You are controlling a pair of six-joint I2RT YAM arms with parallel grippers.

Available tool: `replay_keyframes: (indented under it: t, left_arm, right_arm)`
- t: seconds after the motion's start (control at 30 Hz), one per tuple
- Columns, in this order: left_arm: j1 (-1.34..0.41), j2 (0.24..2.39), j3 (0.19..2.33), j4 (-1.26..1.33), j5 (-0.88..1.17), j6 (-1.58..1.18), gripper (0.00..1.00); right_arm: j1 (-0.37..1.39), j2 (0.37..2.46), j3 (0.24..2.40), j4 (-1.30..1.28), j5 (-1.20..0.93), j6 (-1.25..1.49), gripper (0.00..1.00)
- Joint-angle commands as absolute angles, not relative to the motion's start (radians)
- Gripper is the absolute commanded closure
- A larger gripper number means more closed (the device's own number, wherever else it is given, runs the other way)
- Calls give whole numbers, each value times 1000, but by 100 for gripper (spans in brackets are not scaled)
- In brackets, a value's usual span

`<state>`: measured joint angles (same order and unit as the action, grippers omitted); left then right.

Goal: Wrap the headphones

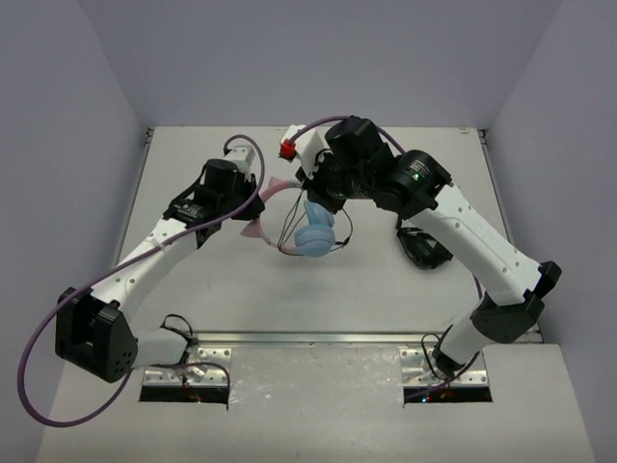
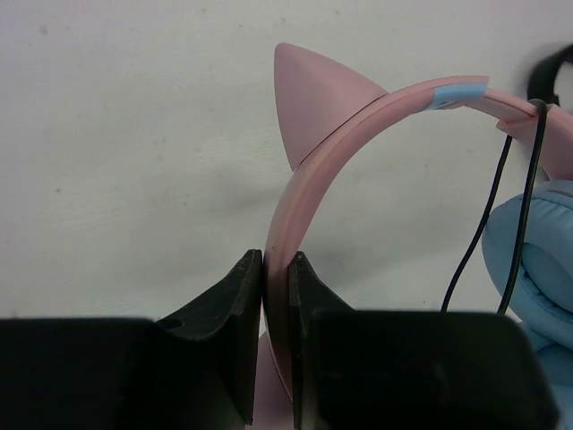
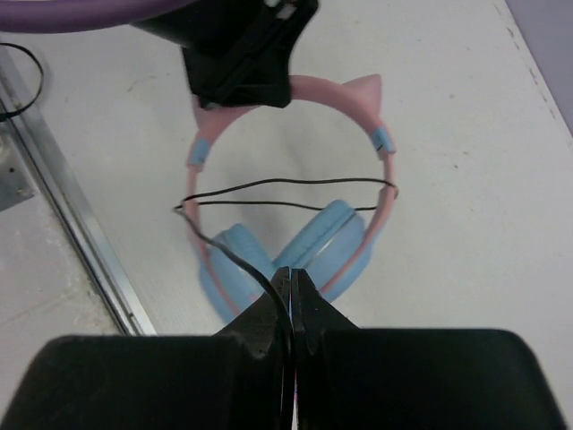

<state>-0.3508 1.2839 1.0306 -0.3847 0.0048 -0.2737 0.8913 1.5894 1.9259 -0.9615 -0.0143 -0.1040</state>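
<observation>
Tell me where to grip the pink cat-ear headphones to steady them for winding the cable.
Grip the thin pink headband on its top arc, coming from the left, as the left pincer does: the band is narrow enough for the jaws, and this leaves the light blue ear cups and thin black cable clear.

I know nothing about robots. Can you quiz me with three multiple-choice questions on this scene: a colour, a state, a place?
1. What colour are the ear cups? A. black B. light blue C. green
2. The right jaws are: A. wide open B. shut on the black cable C. shut on a spoon
3. Where do the left jaws hold the headphones? A. ear cup B. cable C. pink headband
Answers: 1 B, both cups look light blue. 2 B, the cable runs into the closed jaws. 3 C, the band is pinched between them.
</observation>
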Motion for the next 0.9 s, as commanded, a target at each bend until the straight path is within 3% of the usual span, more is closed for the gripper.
replay_keyframes:
  t: [0.0, 0.2, 0.57, 0.87]
  left_arm:
    - [-396, 1209, 1032, -288, 219, -178, 100]
    - [-523, 1108, 985, -402, 238, -127, 100]
    - [-531, 968, 989, -521, 240, -127, 100]
    - [-532, 946, 1077, -597, 187, -121, 100]
  right_arm:
    - [816, 1577, 1925, -919, 0, -215, 99]
    - [782, 1559, 1852, -871, 74, -262, 99]
    - [674, 1474, 1643, -697, 163, -269, 99]
    - [589, 1402, 1513, -632, 89, -192, 99]
